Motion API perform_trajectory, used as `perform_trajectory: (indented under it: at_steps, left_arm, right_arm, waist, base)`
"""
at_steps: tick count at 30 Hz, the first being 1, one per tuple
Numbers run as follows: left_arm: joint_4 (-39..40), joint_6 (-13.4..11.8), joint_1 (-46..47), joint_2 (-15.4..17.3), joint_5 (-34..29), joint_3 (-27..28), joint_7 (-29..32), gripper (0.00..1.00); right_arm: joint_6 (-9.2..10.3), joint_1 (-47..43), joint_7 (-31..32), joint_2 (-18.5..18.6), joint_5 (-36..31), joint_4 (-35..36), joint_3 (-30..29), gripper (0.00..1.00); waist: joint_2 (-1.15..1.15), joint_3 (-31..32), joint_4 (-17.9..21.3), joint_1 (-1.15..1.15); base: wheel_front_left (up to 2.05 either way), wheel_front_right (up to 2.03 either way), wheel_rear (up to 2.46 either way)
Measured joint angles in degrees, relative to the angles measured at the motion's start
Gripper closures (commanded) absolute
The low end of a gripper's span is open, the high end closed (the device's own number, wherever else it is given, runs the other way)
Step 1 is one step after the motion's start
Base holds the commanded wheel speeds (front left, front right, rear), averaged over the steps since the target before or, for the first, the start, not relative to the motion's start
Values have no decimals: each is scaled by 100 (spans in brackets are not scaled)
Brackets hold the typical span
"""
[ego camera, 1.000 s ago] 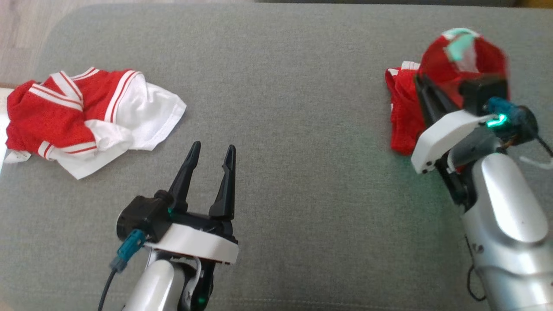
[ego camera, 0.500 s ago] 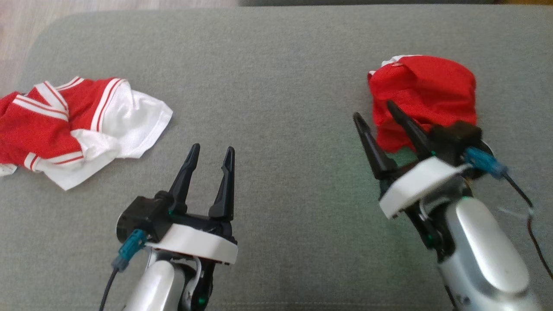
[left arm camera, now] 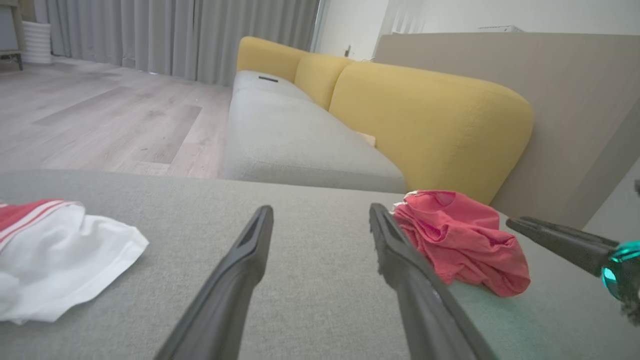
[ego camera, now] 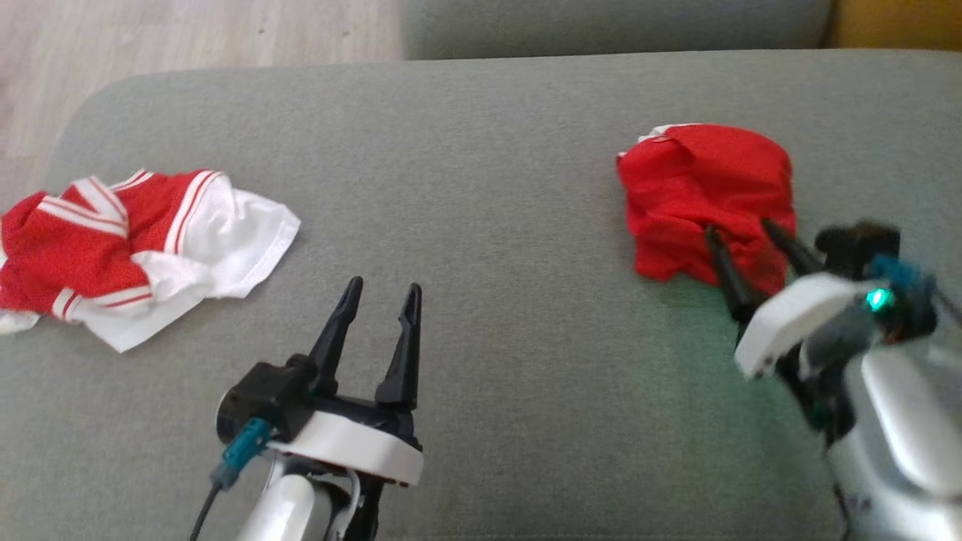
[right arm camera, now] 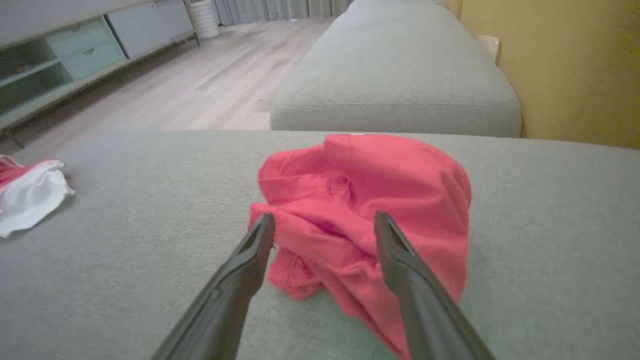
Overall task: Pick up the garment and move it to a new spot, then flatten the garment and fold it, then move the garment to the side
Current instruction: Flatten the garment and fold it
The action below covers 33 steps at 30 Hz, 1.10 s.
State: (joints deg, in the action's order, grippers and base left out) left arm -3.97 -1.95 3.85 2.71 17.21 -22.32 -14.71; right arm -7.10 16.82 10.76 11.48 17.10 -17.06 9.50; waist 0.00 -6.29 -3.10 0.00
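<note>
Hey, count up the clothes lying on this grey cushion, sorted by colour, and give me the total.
plain red garment: 1
red and white striped garment: 1
Total: 2

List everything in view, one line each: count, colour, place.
red garment: one, red, crumpled on the right of the near seat cushion
red-and-white garment: one, red and white with stripes, crumpled on its left
near seat cushion: one, grey, under both garments
far seat cushion: one, grey, beyond it
backrest cushions: three, yellow, along the sofa's back
floor: one, pale wood, beside the sofa
left gripper: one, dark fingers, open, over bare cushion
right gripper: one, dark fingers, open, at the red garment's near edge
</note>
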Motion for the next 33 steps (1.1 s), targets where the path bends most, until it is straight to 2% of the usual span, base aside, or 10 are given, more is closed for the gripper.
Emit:
perform_trajectory:
  at_steps: [4, 7, 11, 16, 17, 19, 20, 21, 26, 33]
  left_arm:
    - [11, -4, 2, 1, 1, -110, 0, 0]
    - [13, -8, 8, 3, 11, -121, 0, 0]
    - [25, -60, 36, 3, 32, -155, 0, 0]
    - [75, -67, 202, 3, 77, -178, 0, 0]
    - [80, -67, 233, 3, 77, -171, 0, 0]
    - [91, -69, 258, 2, 77, -157, 0, 0]
    - [90, -94, 258, 2, 77, -151, 0, 0]
    - [90, -111, 258, 2, 77, -145, 0, 0]
    - [89, -115, 258, 2, 77, -138, 0, 0]
    - [86, -114, 257, 2, 76, -102, 0, 0]
  right_arm:
    - [0, 798, 537, 301, 99, -439, 186, 0]
    - [0, 1207, 955, 430, 550, -762, 323, 0]
    - [0, 1377, 1352, 642, 937, -1126, 485, 0]
    - [0, 1523, 1486, 784, 1021, -1404, 564, 0]
    - [0, 1563, 1438, 783, 1057, -1417, 613, 12]
    - [0, 1599, 1271, 779, 1083, -1416, 689, 83]
    - [0, 1611, 1223, 769, 1114, -1418, 709, 83]
    - [0, 1613, 1163, 769, 1138, -1423, 730, 100]
    - [0, 1608, 770, 791, 1258, -1292, 934, 100]
    - [0, 1334, 314, 1000, 1317, -372, 1185, 100]
  waist:
    - [0, -115, -169, 0]
    - [0, -237, -286, 0]
    - [0, -396, -413, 0]
    - [0, -566, -500, 0]
    - [0, -591, -503, 1]
    - [0, -620, -492, 1]
    - [0, -627, -481, 1]
    - [0, -631, -469, 1]
    - [0, -630, -415, 1]
    - [0, -600, -336, 1]
  base:
    - [0, 0, 0]
    - [0, 0, 0]
    - [0, 0, 0]
    - [0, 0, 0]
    - [0, 0, 0]
    - [0, 0, 0]
    - [0, 0, 0]
    - [0, 0, 0]
    - [0, 0, 0]
    - [0, 0, 0]
